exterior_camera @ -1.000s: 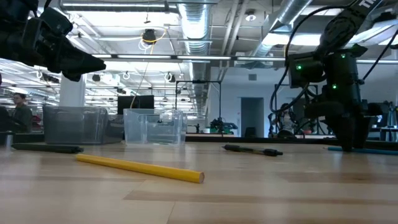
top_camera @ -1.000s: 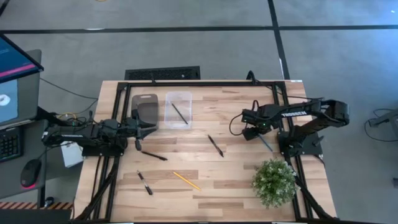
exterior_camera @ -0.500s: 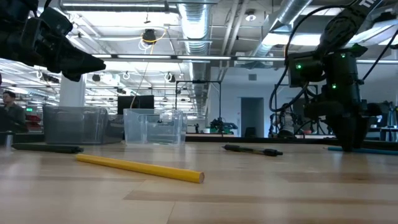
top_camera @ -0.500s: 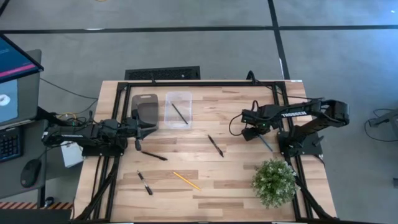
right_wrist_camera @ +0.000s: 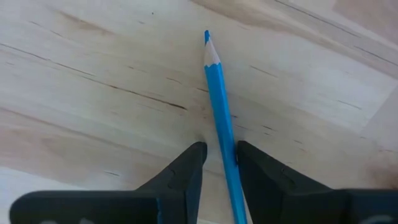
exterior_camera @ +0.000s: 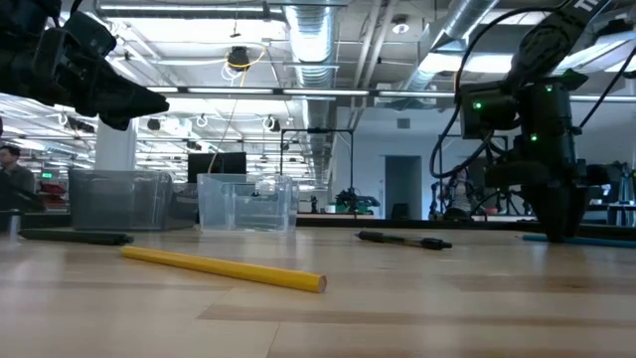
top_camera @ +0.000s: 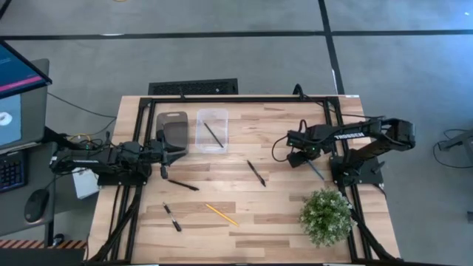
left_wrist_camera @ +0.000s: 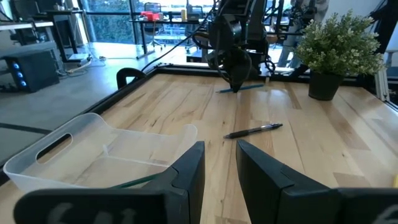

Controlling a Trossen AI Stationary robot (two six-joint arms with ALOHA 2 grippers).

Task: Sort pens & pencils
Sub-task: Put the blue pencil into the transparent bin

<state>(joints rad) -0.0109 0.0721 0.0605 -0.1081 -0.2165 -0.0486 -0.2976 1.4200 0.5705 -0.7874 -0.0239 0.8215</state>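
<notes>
My right gripper [top_camera: 298, 157] stands at the table's right, fingers down, closing on the blue pencil [right_wrist_camera: 219, 106], which lies flat on the wood [top_camera: 316, 171]. My left gripper [top_camera: 176, 152] hovers part open and empty at the table's left, by the bins. Three black pens lie flat on the table: one mid-table [top_camera: 256, 173], one left [top_camera: 182, 185], one near the front left [top_camera: 172, 216]. The yellow pencil [top_camera: 222, 214] lies near the front. The dark pencil [top_camera: 213, 134] lies in the clear bin [top_camera: 212, 116]. My right gripper has the blue pencil's shaft [right_wrist_camera: 227, 148], a short way behind the sharpened tip [right_wrist_camera: 208, 38], between its two fingers. The fingers come from above, pointing down, one on each side of the shaft. The pencil lies flat on the table.
A grey bin [top_camera: 174, 127] stands beside the clear bin at the far left. A potted plant [top_camera: 325, 214] stands at the front right, close to the right arm's base. A black frame [top_camera: 236, 98] runs along the table's far edge.
</notes>
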